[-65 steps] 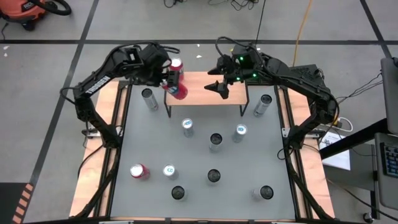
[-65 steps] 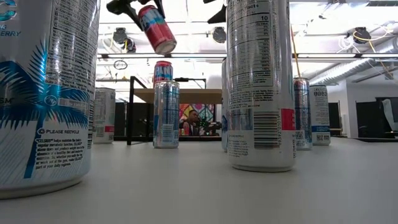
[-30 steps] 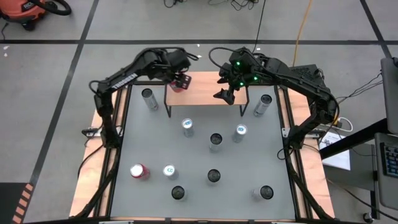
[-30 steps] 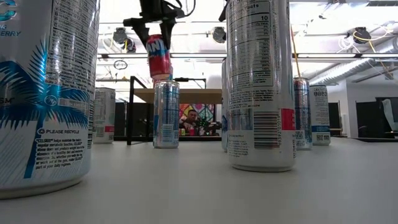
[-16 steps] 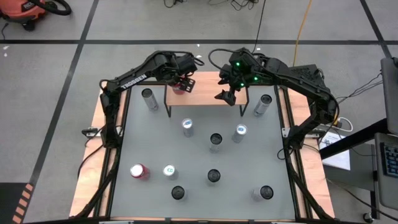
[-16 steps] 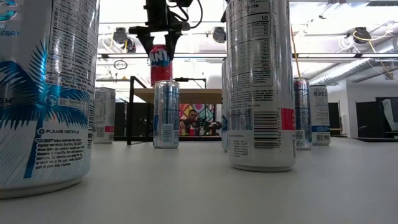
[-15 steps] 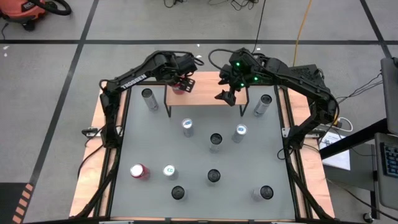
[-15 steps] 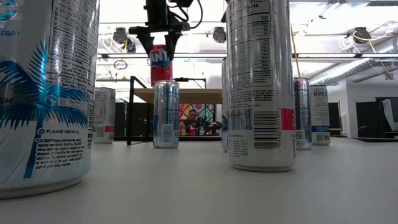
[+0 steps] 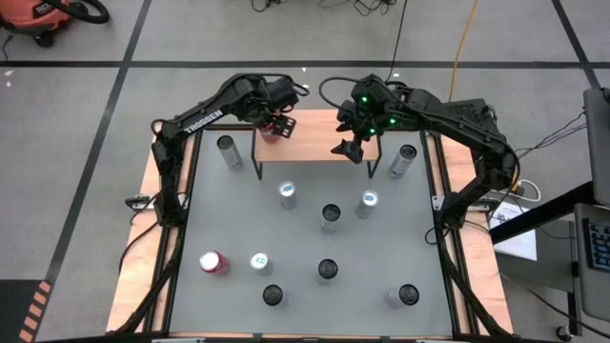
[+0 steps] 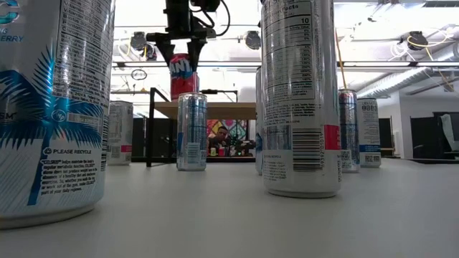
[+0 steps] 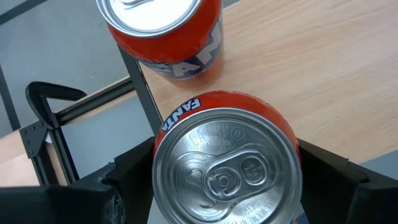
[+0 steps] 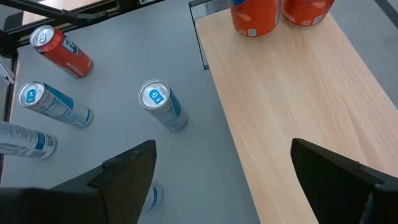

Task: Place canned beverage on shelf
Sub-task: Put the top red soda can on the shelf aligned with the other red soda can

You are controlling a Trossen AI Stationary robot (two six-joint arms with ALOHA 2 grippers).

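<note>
Orange can [image 11: 227, 165] stands upright at the left end of the shelf [image 9: 315, 129], with your left gripper [image 9: 276, 122] over it.

From above you barely see that can under the left gripper, but the left wrist view shows it between the two fingers [image 11: 329, 171], on the wooden top beside a second orange can [image 11: 166, 34]. You cannot tell from any view whether those fingers press its sides or stand just clear. The low view gives you the can's red side [image 10: 183, 75] under the gripper at shelf height. Your right gripper [image 9: 349, 148] hangs over the shelf's right half, fingers spread wide and empty; its wrist view shows both orange cans [image 12: 255, 15] at the far end and several slim cans [image 12: 163, 104] down on the grey surface [image 9: 305, 238].
</note>
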